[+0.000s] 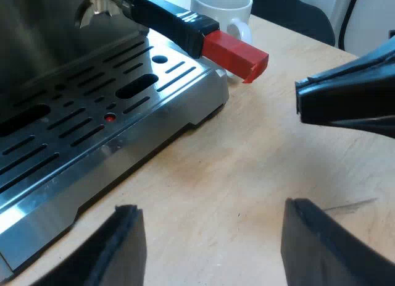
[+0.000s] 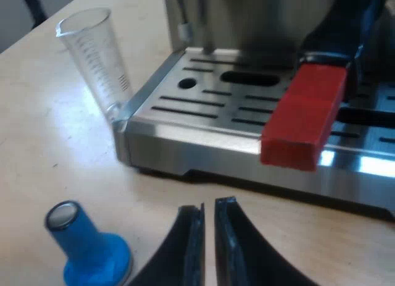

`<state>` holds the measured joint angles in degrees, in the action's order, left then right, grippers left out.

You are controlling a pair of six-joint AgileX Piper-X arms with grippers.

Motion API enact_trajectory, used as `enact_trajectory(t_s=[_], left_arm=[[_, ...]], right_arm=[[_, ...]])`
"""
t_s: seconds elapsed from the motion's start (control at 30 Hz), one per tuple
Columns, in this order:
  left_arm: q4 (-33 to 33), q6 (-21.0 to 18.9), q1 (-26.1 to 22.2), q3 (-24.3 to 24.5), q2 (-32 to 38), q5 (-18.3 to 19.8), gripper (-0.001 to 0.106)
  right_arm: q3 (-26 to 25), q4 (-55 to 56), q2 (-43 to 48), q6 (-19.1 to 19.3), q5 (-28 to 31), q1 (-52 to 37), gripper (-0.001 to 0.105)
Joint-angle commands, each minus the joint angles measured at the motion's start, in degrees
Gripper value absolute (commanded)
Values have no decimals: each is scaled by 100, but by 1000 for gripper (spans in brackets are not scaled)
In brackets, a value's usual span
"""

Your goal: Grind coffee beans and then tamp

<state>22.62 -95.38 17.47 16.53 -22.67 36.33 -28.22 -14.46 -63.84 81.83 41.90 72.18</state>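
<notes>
Holder handle point(image 1: 185, 23) locked into machine point(image 1: 74, 119): grinding stage, judged. Left claw point(image 1: 211, 206) spread wide, empty; right claw point(image 2: 208, 206) nearly closed, empty. Next: grip handle.

The left gripper point(image 1: 211, 210) hangs over the bare table point(image 1: 247, 156), jaws wide apart, beside the espresso machine's drip tray point(image 1: 92, 122). The holder's dark handle point(image 1: 166, 17) points its red end point(image 1: 237, 51) past the tray's corner, with a white mug point(image 1: 222, 7) just behind. The right gripper point(image 1: 308, 104) hovers near that red end.

Left tool point(image 1: 210, 249), fingers wide apart; right tool point(image 2: 208, 239), fingers together
</notes>
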Motion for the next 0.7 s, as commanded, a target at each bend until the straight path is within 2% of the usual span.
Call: enact_trajectory(t_s=[0.03,0.4,0.5,0.7], left_arm=[[-68,-36,37,-1,8,78,51],[-68,-36,37,-1,8,78,51],[-68,-36,37,-1,8,170,51],[-68,-36,37,-1,8,507,51]], right_arm=[[-18,-210,-115,20,282,8,7],[-30,-498,-470,20,590,8,7],[-30,-679,-592,20,590,8,7],[-30,-856,-659,20,1038,8,7]])
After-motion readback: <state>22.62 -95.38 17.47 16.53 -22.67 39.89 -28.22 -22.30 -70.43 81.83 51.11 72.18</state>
